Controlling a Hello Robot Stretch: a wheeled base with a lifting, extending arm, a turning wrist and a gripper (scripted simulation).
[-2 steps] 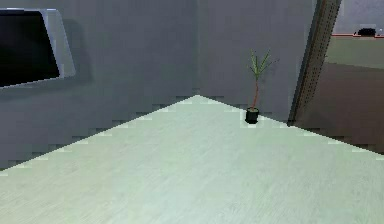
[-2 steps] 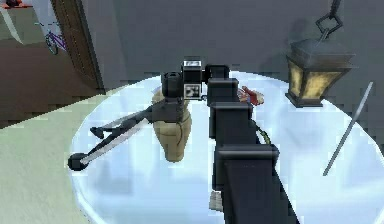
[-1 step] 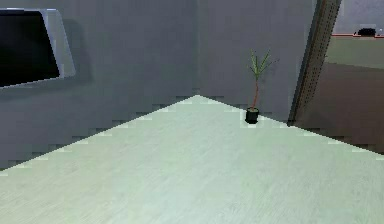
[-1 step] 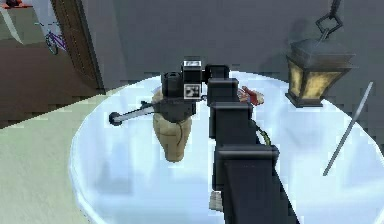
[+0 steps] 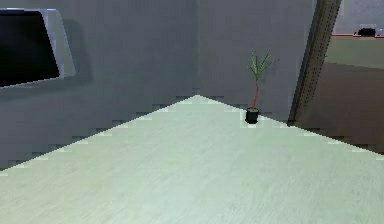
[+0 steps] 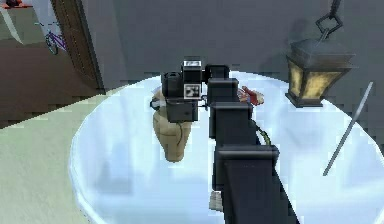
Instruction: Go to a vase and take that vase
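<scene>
The tan vase (image 6: 174, 142) is sitting on the round table (image 6: 105, 150), its top hiding behind the hand (image 6: 172, 102); I cannot tell whether the hand is holding anything.

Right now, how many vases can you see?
1: a tan vase stands on the round table in the arm side view, partly behind the arm. The arm may hide others.

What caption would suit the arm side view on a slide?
Arm extended over a round table, end effector near a tan vase, lantern nearby.
</scene>
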